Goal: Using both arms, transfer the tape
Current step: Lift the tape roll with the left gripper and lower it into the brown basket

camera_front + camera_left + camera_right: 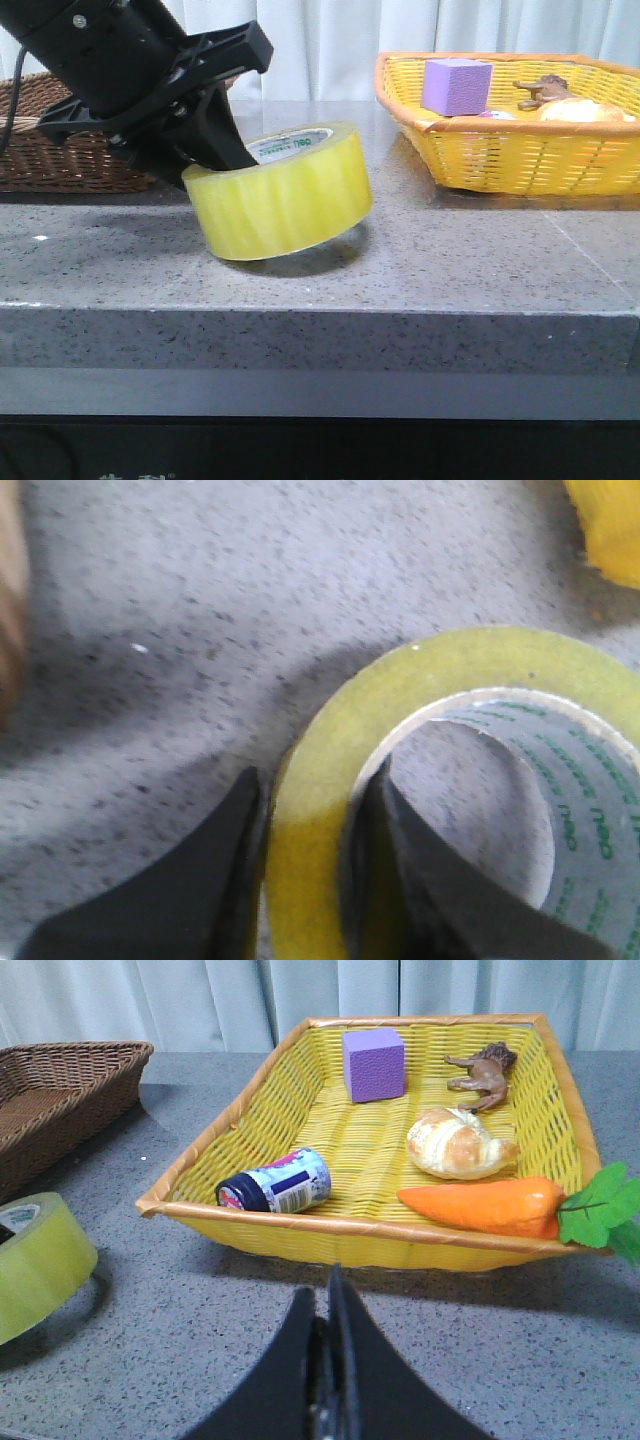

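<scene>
The tape (280, 195) is a wide roll of translucent yellow tape with a white, green-lettered core. It is tilted, its right side raised off the grey table, its lower left edge near or on the surface. My left gripper (215, 150) is shut on the roll's left wall, one finger outside, one inside the core. In the left wrist view both dark fingers (225, 870) clamp the yellow wall (310, 860). My right gripper (325, 1300) is shut and empty above the table, in front of the yellow basket; the tape (35, 1260) shows at that view's left edge.
A yellow wicker basket (500, 150) at the back right holds a purple cube (456, 86), a toy animal, a croissant (455, 1142), a carrot (485, 1205) and a can (275, 1182). A brown wicker basket (60, 150) stands at the back left behind my left arm.
</scene>
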You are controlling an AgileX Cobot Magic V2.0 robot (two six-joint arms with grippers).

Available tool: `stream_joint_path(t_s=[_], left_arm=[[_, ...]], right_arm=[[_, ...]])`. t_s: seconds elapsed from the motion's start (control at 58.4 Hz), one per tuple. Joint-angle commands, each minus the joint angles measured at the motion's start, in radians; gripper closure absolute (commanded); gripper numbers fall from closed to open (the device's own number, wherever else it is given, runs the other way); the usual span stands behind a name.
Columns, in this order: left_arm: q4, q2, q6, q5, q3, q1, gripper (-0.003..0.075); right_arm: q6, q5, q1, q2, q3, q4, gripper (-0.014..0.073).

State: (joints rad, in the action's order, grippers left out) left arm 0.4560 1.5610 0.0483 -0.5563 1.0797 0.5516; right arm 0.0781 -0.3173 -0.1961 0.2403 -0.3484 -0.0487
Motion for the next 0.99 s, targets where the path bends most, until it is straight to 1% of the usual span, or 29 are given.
stream_joint_path(t_s=[0.0,0.12,0.24,0.308,0.428,0.548,0.668,0.857,0.977], left_arm=[[0.031,-0.067,-0.009,-0.01,0.058,0.015,0.0683],[-0.015,-0.101,-0.009,-0.042,0.134,0.015,0.0683],[-0.107,-0.117,-0.009,-0.068,0.243,-0.007,0.0692],[-0.162,-0.117,-0.009,-0.076,0.312,-0.044,0.0701],[-0.216,-0.116,-0.009,-0.061,0.371,-0.13,0.0713],[-0.23,-0.113,-0.009,-0.015,0.382,-0.246,0.0713],[-0.23,-0.078,-0.007,-0.003,0.382,-0.374,0.0712],[-0.23,0.023,-0.006,0.034,0.382,-0.473,0.0712],[-0.23,0.086,-0.006,0.028,0.382,-0.499,0.0708]], right_arm=[[-0.008,0.085,0.008,0.008,-0.025,0.006,0.0683],[-0.008,0.085,0.008,0.008,-0.025,0.006,0.0683],[-0.008,0.085,0.008,0.008,-0.025,0.006,0.0683],[-0.008,0.089,0.008,0.008,-0.025,0.006,0.0683],[-0.008,0.102,0.008,0.008,-0.025,0.006,0.0683],[-0.008,0.1,0.008,0.008,-0.025,0.006,0.0683],[-0.008,0.099,0.008,0.008,-0.025,0.006,0.0683],[-0.008,0.099,0.008,0.008,-0.025,0.006,0.0683],[-0.008,0.099,0.008,0.008,-0.025,0.006,0.0683]])
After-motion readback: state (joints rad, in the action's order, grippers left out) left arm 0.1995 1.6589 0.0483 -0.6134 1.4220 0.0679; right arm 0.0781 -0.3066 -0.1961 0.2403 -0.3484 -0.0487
